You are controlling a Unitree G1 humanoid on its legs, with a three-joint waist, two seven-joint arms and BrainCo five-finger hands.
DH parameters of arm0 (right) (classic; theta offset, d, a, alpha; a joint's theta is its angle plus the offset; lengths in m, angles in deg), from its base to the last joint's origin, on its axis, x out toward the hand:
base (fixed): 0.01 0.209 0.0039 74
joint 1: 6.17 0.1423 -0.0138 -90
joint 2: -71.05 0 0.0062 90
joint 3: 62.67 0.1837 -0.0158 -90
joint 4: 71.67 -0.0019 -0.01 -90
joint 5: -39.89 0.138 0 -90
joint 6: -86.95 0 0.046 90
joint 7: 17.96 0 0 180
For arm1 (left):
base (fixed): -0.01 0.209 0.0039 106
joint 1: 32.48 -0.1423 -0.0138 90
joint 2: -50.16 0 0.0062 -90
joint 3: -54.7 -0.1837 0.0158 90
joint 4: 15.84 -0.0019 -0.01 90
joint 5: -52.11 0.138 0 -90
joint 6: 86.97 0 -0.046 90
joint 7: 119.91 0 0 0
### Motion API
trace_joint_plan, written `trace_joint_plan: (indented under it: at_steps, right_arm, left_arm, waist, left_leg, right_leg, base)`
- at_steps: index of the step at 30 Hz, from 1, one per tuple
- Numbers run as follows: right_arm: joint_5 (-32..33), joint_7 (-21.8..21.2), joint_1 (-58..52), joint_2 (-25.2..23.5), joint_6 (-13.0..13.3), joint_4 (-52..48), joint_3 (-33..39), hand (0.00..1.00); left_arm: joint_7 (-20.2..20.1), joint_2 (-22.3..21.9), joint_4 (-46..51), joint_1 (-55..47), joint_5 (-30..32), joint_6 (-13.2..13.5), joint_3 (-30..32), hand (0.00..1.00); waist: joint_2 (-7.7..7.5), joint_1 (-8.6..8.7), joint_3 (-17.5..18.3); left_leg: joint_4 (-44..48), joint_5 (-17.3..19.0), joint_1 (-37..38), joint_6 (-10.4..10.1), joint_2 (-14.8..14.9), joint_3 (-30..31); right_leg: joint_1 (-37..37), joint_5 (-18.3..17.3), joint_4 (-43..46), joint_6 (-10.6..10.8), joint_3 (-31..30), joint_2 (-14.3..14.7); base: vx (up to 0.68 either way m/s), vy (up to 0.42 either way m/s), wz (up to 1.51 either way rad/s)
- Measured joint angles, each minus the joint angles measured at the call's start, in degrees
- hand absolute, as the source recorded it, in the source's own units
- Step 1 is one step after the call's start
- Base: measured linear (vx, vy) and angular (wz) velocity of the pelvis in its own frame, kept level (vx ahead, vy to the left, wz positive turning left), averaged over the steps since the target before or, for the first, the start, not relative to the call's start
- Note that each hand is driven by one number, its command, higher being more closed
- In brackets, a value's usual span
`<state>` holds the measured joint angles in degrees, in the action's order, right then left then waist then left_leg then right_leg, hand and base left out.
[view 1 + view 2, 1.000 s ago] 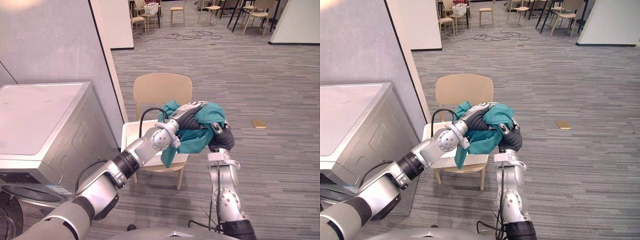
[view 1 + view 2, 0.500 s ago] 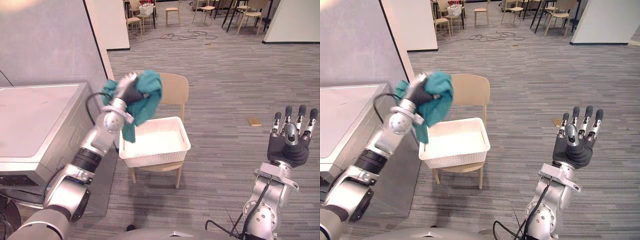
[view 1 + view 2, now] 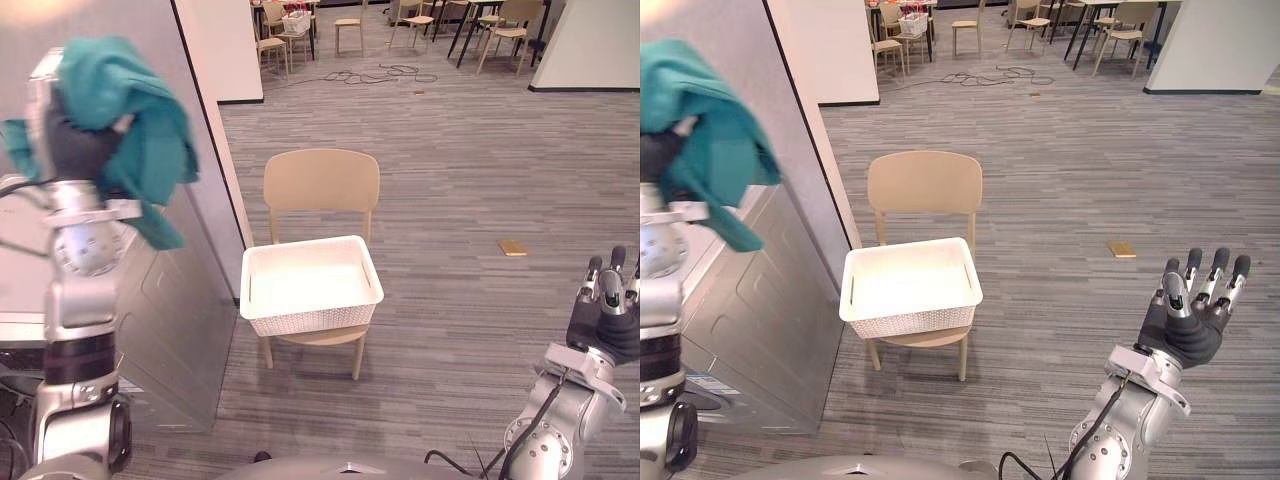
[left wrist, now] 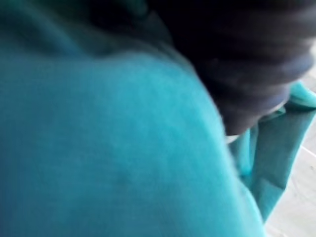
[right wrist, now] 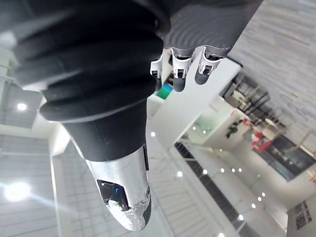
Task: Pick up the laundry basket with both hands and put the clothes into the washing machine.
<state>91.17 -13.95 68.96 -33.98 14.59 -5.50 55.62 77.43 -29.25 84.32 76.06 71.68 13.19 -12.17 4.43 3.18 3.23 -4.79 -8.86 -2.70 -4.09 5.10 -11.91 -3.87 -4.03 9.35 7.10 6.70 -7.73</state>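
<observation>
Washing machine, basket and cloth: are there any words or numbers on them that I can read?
Washing machine: a small label sits low on its front, too small to read.
White basket: no writing to be seen.
Teal cloth: no writing to be seen.

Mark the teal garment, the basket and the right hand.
teal garment [image 3: 150, 150]: left eye view, its draped front fold.
white laundry basket [image 3: 312, 318]: left eye view, its front wall.
right hand [image 3: 1185, 335]: right eye view, its dark middle.
</observation>
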Motion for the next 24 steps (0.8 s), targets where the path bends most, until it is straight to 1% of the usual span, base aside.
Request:
trace_joint_plan:
  at_steps: [1,3,4,6,7,9,11,13,14,15,16,17,18,19,20,21,22,23,24]
  right_arm:
    - [0.00,0.16,-0.45,-0.48,-0.01,0.53,0.60,0.00]
    - [-0.01,0.29,-2.30,-2.19,-0.11,3.29,3.16,0.00]
    - [-0.01,0.29,-2.84,-2.68,-0.12,4.34,3.98,0.00]
    - [0.04,0.41,-4.36,-4.30,-0.34,8.14,6.54,0.00]
    - [0.04,0.40,-4.81,-4.73,-0.34,8.94,6.97,0.00]
    - [0.12,0.46,-6.22,-5.20,-0.53,11.69,8.13,0.00]
    - [0.62,0.61,-7.74,-5.77,-0.61,14.44,10.23,0.00]
    - [1.26,1.91,-8.90,-6.15,-0.63,17.40,11.74,0.00]
    - [1.28,2.19,-9.05,-6.18,-0.63,18.09,11.82,0.00]
    - [1.33,2.49,-9.32,-6.27,-0.67,19.12,11.82,0.00]
    - [1.31,2.47,-9.33,-6.32,-0.69,19.72,11.83,0.00]
    - [1.25,2.53,-9.72,-6.55,-0.98,21.03,11.84,0.00]
    - [1.19,2.53,-9.68,-6.64,-1.49,22.99,11.76,0.00]
    - [1.19,2.53,-9.68,-6.66,-1.67,24.43,11.76,0.00]
    - [1.19,2.63,-9.58,-6.67,-1.77,27.81,11.90,0.00]
    - [1.17,2.74,-9.09,-6.70,-1.92,31.80,12.38,0.00]
    - [1.16,2.85,-9.06,-6.64,-2.01,33.99,12.65,0.00]
    - [1.10,2.93,-9.00,-6.67,-2.59,38.61,13.08,0.00]
    - [1.04,3.01,-8.83,-6.67,-3.10,44.16,13.17,0.00]
  left_arm:
    - [0.27,0.00,0.56,-1.38,-0.98,0.07,1.83,1.00]
    - [1.67,-0.12,0.71,-7.32,-5.29,0.49,8.82,1.00]
    - [1.96,-0.31,0.71,-8.93,-6.63,0.50,10.32,1.00]
    - [2.53,-2.04,0.68,-14.61,-9.95,0.52,15.44,1.00]
    - [2.65,-2.78,0.68,-16.03,-10.44,0.52,16.38,1.00]
    - [3.16,-5.97,0.59,-20.68,-10.77,0.49,18.92,1.00]
    - [3.35,-11.05,0.35,-25.54,-13.50,0.38,20.42,1.00]
    - [3.58,-16.82,-1.84,-30.11,-16.78,0.30,20.73,1.00]
    - [3.50,-17.83,-3.26,-30.92,-17.89,0.28,20.67,1.00]
    - [3.28,-19.61,-7.26,-31.95,-20.61,0.42,20.67,1.00]
    - [3.04,-20.42,-9.68,-32.13,-22.64,0.48,20.75,1.00]
    - [2.70,-22.06,-14.59,-32.17,-26.96,0.69,20.97,1.00]
    - [1.72,-23.90,-20.03,-32.20,-32.27,1.34,21.47,1.00]
    - [1.12,-24.97,-22.60,-32.17,-35.41,1.57,21.71,1.00]
    - [0.56,-27.08,-28.00,-32.15,-40.86,2.11,21.92,1.00]
    - [-0.42,-29.20,-34.18,-32.05,-44.94,2.25,22.30,1.00]
    - [-1.16,-30.21,-37.22,-32.02,-47.14,2.25,22.28,1.00]
    - [-2.33,-31.23,-43.74,-32.12,-49.98,2.04,21.96,1.00]
    - [-3.80,-31.26,-49.90,-31.98,-51.80,1.09,21.18,1.00]
  waist:
    - [0.02,-0.05,0.17]
    - [0.14,-0.27,1.19]
    - [0.15,-0.34,1.36]
    - [0.24,-0.83,1.59]
    - [0.27,-1.03,1.62]
    - [0.41,-1.33,1.73]
    - [0.49,-1.86,1.77]
    - [0.45,-2.37,1.70]
    - [0.48,-2.42,1.66]
    - [0.52,-2.46,1.71]
    - [0.69,-2.49,1.91]
    - [0.35,-2.68,2.19]
    - [0.93,-2.68,1.97]
    - [0.72,-2.67,2.12]
    - [0.49,-2.76,2.25]
    - [0.72,-3.05,2.04]
    - [0.23,-3.19,2.29]
    - [0.34,-3.45,2.09]
    - [-0.36,-3.36,2.08]
  left_leg:
    - [-0.01,0.04,-0.01,0.01,0.01,0.05]
    - [-0.02,0.20,-0.04,0.00,0.04,0.13]
    - [-0.02,0.23,-0.04,-0.02,0.04,0.17]
    - [-0.03,0.26,-0.06,-0.02,0.15,0.25]
    - [-0.03,0.27,-0.07,-0.01,0.16,0.25]
    - [-0.04,0.33,-0.08,0.08,0.13,0.24]
    - [-0.04,0.61,0.01,0.51,0.12,0.15]
    - [-0.04,0.77,0.92,0.67,0.21,-0.79]
    - [-0.04,0.85,0.88,0.69,0.25,-0.90]
    - [-0.04,0.93,1.08,0.72,0.34,-1.09]
    - [-0.04,0.95,1.15,0.73,0.43,-1.33]
    - [-0.04,1.01,1.64,0.72,0.63,-2.16]
    - [-0.04,1.08,1.88,0.72,0.77,-2.50]
    - [-0.03,1.08,1.91,0.72,0.83,-2.66]
    - [-0.03,1.11,1.81,0.67,1.02,-3.41]
    - [-0.04,1.13,1.68,0.66,1.29,-4.20]
    - [-0.04,1.20,1.70,0.59,1.32,-4.46]
    - [-0.05,1.84,1.76,0.12,1.34,-5.43]
    - [-0.07,2.09,1.79,0.02,1.34,-5.76]
  right_leg:
    - [0.03,-0.06,0.00,-0.05,0.05,0.00]
    - [0.08,-0.22,-0.01,-0.10,0.14,-0.01]
    - [0.11,-0.24,-0.02,-0.13,0.18,-0.02]
    - [0.19,-0.38,-0.03,0.03,0.26,-0.04]
    - [0.19,-0.38,-0.04,0.03,0.27,-0.05]
    - [0.27,-0.39,-0.07,0.03,0.34,-0.11]
    - [0.55,-0.38,-0.12,0.04,0.44,-0.17]
    - [1.31,-0.39,-0.23,0.04,0.35,-0.21]
    - [1.92,-0.39,-0.31,0.05,0.35,-0.20]
    - [2.01,-0.39,-0.51,0.05,0.43,-0.19]
    - [2.04,-0.38,-0.53,0.04,0.41,-0.18]
    - [2.42,-0.37,-0.56,0.03,0.38,-0.11]
    - [2.86,-0.37,-0.82,0.04,0.42,0.01]
    - [2.91,-0.37,-0.86,0.04,0.44,0.01]
    - [2.87,-0.37,-1.06,0.03,0.41,0.04]
    - [2.97,-0.37,-1.61,0.03,0.40,0.08]
    - [3.13,-0.28,-1.97,-0.10,0.40,0.08]
    - [3.20,-0.09,-2.23,-0.28,0.35,0.05]
    - [3.40,-0.08,-2.34,-0.30,0.37,-0.15]
  base:
    - [0.00,0.000,0.04]
    - [0.00,0.000,0.00]
    - [0.00,0.000,0.00]
    - [0.00,0.000,0.00]
    - [0.00,0.000,0.00]
    - [0.00,0.000,0.00]
    - [0.00,0.000,0.00]
    - [0.00,0.005,-0.05]
    - [-0.02,0.016,-0.06]
    - [0.00,0.000,0.00]
    - [-0.02,0.020,-0.05]
    - [-0.01,0.012,-0.04]
    - [0.00,0.000,0.00]
    - [0.00,0.000,0.00]
    - [0.00,0.000,0.00]
    - [0.00,0.000,0.00]
    - [0.00,0.000,0.00]
    - [0.02,0.016,0.06]
    - [0.02,0.016,0.07]
